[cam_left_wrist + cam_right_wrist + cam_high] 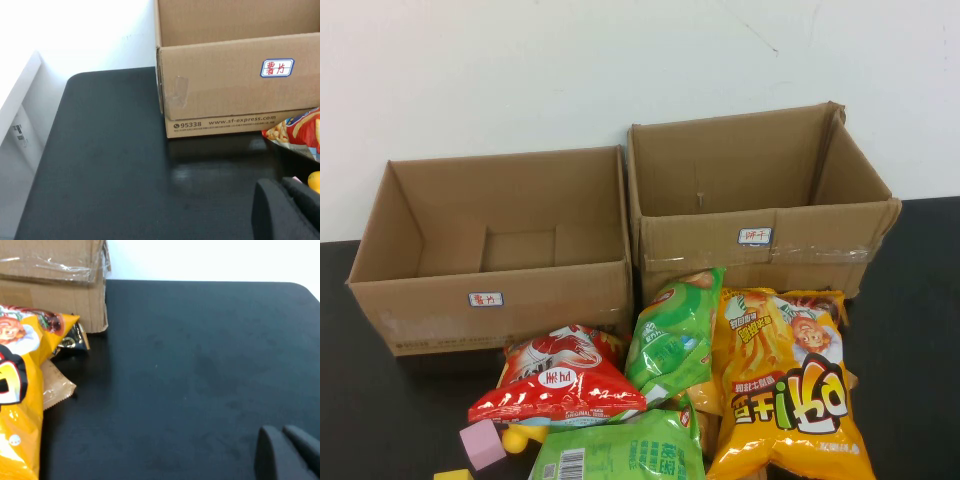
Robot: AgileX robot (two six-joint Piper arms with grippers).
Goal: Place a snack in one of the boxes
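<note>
Both tools, left tool (287,207) and right tool (290,452), hover pressed together over bare tabletop (200,365), so overlapping snack bags (700,400) risk a multi-bag grab.

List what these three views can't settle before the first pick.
- Right box floor: high view, hidden by its front wall.
- Brown packet: right wrist view, mostly under the yellow snack bag; type unclear.
- Lower green bag: high view, cut by the frame edge.
- Left gripper and right gripper: only dark tips at each wrist view's corner; absent from the high view.
</note>
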